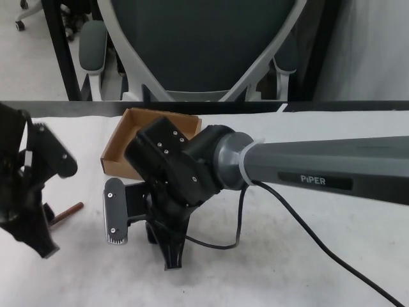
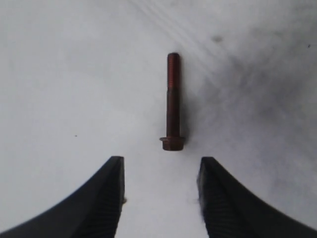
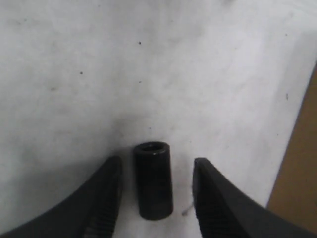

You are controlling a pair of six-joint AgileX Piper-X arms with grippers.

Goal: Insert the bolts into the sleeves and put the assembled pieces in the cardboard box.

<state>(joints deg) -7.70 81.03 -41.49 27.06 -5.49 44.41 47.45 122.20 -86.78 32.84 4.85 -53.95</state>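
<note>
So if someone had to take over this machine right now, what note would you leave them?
Left claw: open, the reddish-brown metal bolt lying on the white bench just ahead of it, not gripped.
Right claw: open, straddling the short black cylindrical sleeve, which lies near the brown cardboard box.
Done: nothing joined yet; the box's contents cannot be seen.
Left: grip both, push bolt into sleeve, put the piece in the box.

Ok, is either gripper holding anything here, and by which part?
Nothing is held. The left gripper is open, just short of the head of the bolt. The right gripper is open around the sleeve, with gaps showing on both sides.
</note>
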